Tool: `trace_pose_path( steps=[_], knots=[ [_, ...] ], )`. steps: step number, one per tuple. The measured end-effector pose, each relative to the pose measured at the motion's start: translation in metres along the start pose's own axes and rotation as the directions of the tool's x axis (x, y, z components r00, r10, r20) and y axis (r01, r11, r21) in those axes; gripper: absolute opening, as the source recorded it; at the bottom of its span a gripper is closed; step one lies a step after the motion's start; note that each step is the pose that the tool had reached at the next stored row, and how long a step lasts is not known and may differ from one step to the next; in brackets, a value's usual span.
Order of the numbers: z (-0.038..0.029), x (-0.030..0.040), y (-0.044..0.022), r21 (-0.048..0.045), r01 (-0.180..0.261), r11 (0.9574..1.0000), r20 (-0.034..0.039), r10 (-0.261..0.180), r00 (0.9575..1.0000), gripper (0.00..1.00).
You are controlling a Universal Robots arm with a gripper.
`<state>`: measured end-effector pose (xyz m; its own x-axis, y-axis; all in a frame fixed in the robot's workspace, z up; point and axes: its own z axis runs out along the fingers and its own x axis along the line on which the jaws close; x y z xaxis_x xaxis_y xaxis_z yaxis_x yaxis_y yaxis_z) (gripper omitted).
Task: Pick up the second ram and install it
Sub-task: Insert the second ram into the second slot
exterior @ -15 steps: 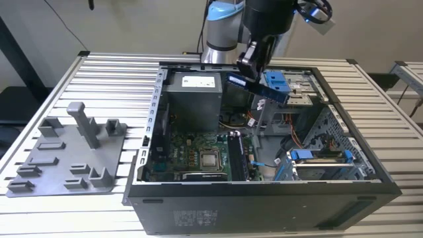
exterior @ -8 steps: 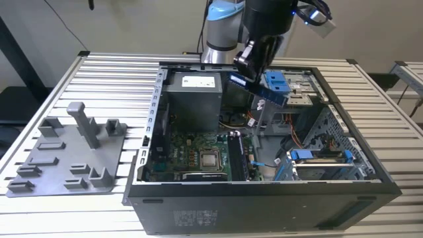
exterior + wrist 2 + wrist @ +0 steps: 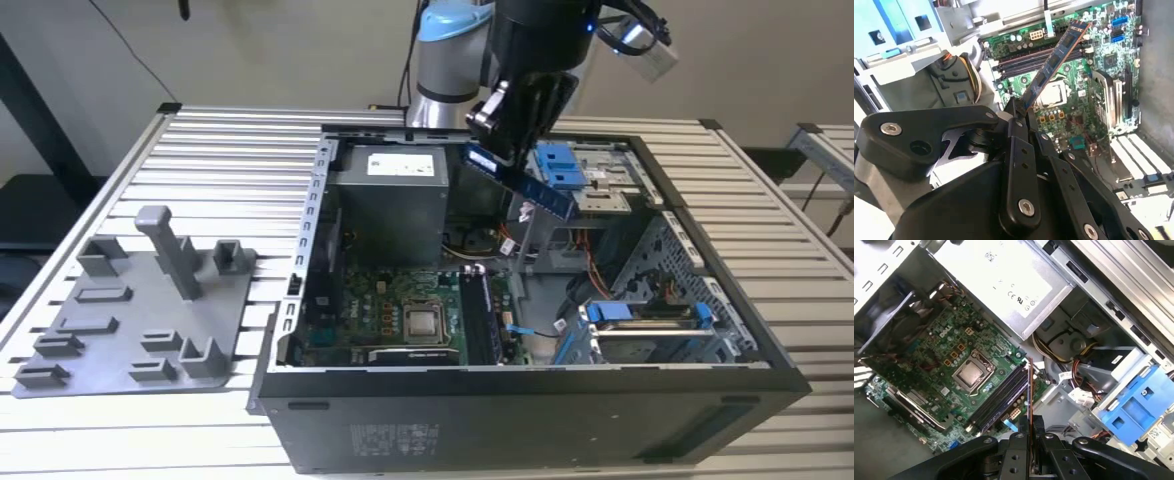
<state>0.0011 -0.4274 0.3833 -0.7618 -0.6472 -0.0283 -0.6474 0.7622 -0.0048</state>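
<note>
My gripper (image 3: 491, 148) hangs over the open computer case (image 3: 534, 385), shut on the second ram (image 3: 523, 187) between its ends. The stick is thin and dark, with a row of chips, and slants down into the case above the motherboard (image 3: 387, 320). In the second wrist view the second ram (image 3: 1056, 60) sticks out from the gripper (image 3: 1021, 112) across the long black memory slots (image 3: 1019, 64). In the first wrist view I see the second ram (image 3: 1030, 395) edge-on, clamped in the gripper (image 3: 1030, 432), its far part overlapping the ends of the memory slots (image 3: 1001, 397).
A grey power supply (image 3: 387, 195) fills the back of the case, next to blue drive brackets (image 3: 561, 165). The bare processor (image 3: 424, 322) lies beside the slots. A grey fixture plate with upright posts (image 3: 134, 320) rests on the slatted table at the exterior view's left.
</note>
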Motion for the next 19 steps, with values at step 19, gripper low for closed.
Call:
trace_pose_path(
  steps=[19],
  knots=[
    [0.0012,0.0004,-0.0005,0.0075,-0.26,0.9656,-0.0002,0.26,0.9656,0.14]
  ],
)
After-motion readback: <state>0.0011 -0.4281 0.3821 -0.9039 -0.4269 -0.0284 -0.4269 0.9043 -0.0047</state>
